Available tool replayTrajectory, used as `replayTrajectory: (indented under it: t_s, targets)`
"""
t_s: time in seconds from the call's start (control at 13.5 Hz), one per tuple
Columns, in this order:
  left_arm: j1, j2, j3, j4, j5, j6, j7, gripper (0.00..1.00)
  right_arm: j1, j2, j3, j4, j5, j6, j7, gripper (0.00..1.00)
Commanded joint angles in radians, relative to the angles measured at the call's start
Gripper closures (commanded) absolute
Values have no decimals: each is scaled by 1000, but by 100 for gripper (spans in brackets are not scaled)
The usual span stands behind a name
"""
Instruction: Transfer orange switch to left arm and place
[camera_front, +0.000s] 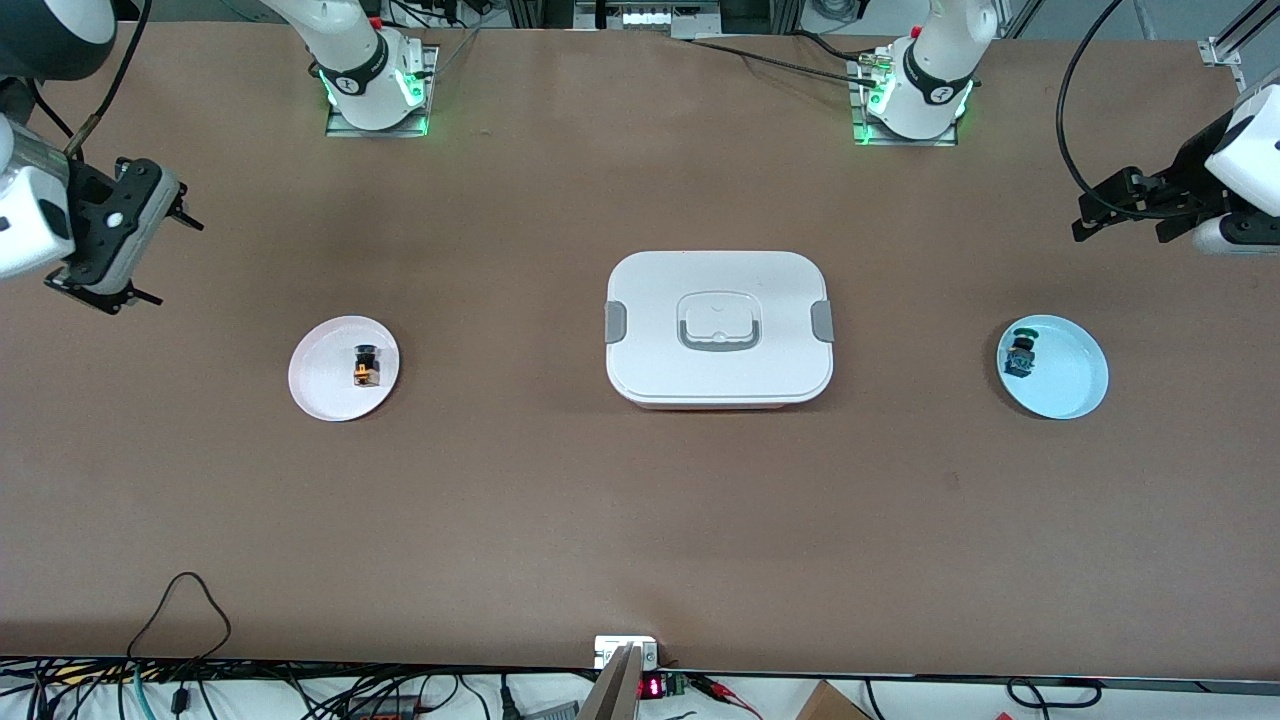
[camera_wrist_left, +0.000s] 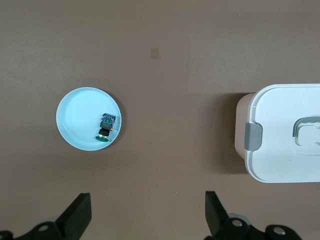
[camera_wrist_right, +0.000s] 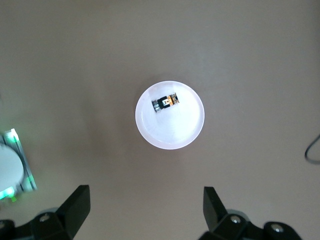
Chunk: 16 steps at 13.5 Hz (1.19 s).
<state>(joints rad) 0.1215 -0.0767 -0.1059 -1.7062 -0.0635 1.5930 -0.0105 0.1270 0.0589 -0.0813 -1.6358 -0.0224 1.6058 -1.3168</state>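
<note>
Orange switch (camera_front: 366, 367) lies on its side in the pink plate (camera_front: 320, 385) toward the right arm's end of the desk (camera_front: 560, 500), well apart from the white box (camera_front: 718, 328) at the middle. Toward the left arm's end, a black and green switch (camera_front: 1021, 354) rests in the blue plate (camera_front: 1070, 385). Both arms are raised at the desk's ends: the right end effector (camera_wrist_right: 145, 210) is over bare desk near the pink plate, fingers spread wide and empty; the left end effector (camera_wrist_left: 147, 215) is over the desk by the blue plate, likewise wide and empty.

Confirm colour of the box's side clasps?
Grey clasps on the white box; clearest in the front view.
</note>
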Motion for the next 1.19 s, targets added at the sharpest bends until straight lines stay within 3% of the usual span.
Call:
replayTrajectory:
  t_s: [0.0, 0.3, 0.67, 0.82, 1.11]
  targets:
    - [4, -12, -6, -10, 30, 8, -2, 0, 34, 7, 5, 4, -44, -17, -148, 0]
    - [6, -11, -5, -10, 30, 15, -2, 0, 57, 65, 5, -1, -44, -21, -179, 0]
    - [6, -9, -5, -10, 30, 15, -2, 0, 76, 90, 6, -94, -25, 74, -214, 0]
    - [4, -9, -3, -10, 30, 15, -2, 0, 74, 91, 6, -175, 25, 170, -265, 0]
    - [4, -8, -3, -4, 30, 15, -2, 0, 76, 93, 6, -430, 28, 518, -297, 0]
